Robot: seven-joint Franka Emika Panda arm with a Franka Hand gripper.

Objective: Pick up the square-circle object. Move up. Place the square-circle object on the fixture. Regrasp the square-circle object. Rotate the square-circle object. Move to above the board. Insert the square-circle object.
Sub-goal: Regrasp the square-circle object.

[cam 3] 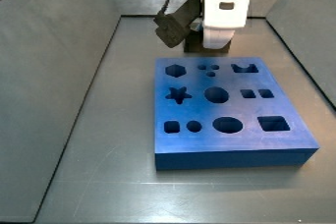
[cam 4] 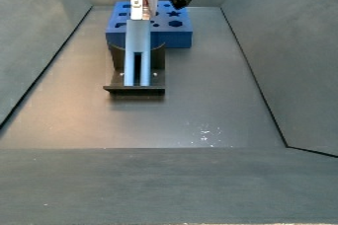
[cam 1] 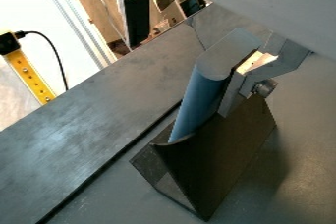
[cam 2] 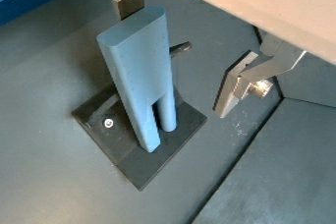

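The square-circle object (cam 2: 136, 81), a pale grey-blue bar, stands upright on the fixture (cam 2: 132, 166), leaning against its dark bracket (cam 1: 221, 174). My gripper (cam 2: 184, 49) is open around the bar's upper part. One of its fingers (cam 2: 126, 2) sits close behind the top of the bar, and the other finger (cam 2: 242, 83) stands well apart from it. In a side view the bar (cam 4: 138, 46) rises from the fixture's base plate (cam 4: 132, 88), just in front of the blue board (cam 4: 169, 34). The board (cam 3: 230, 110) shows its many dark holes.
Grey walls slope up round the dark floor (cam 4: 172, 120). The board lies directly behind the fixture. A top corner of the dark bracket (cam 2: 182, 46) sticks out beside the bar. A yellow strip with a black cable (cam 1: 27, 66) lies outside the enclosure.
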